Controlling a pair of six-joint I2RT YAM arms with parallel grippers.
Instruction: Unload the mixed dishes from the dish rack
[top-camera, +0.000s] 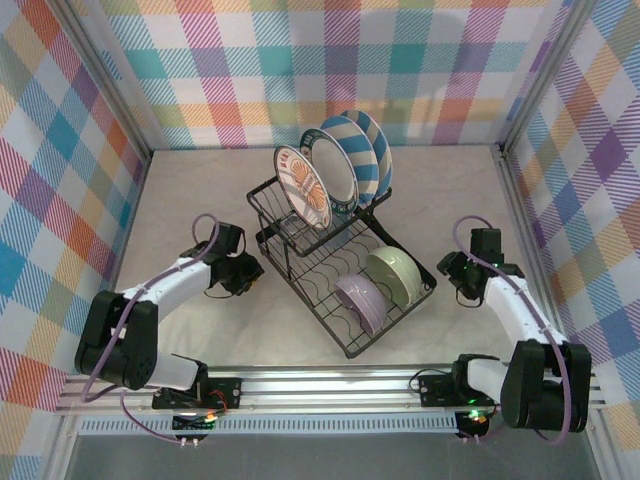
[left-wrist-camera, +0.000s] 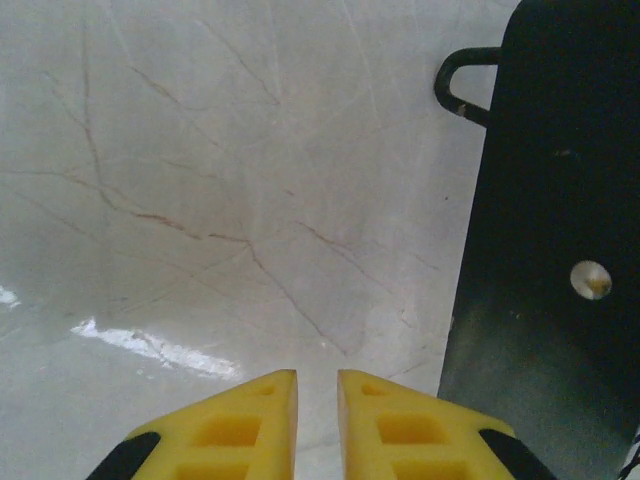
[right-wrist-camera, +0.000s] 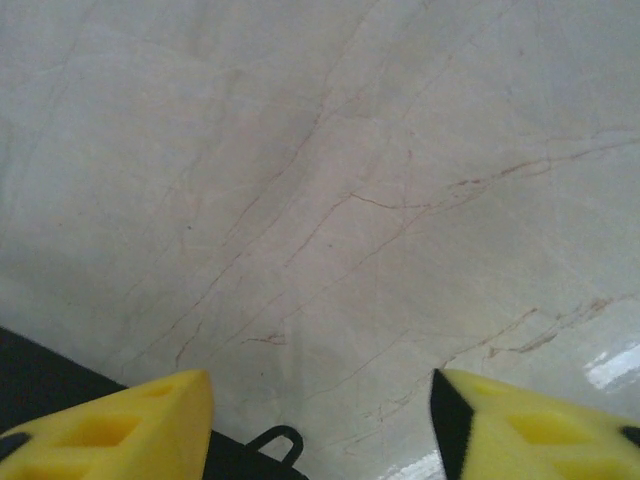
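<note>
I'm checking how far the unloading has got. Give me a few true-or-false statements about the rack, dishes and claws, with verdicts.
1. The lavender bowl and pale green bowl sit in the dish rack. True.
2. The orange-patterned plate lies flat on the table. False: it stands on edge in the rack.
3. The right claw grips a bowl. False: its fingers stand apart over bare table, holding nothing.
4. The left claw is beside the rack, holding nothing. True.
</note>
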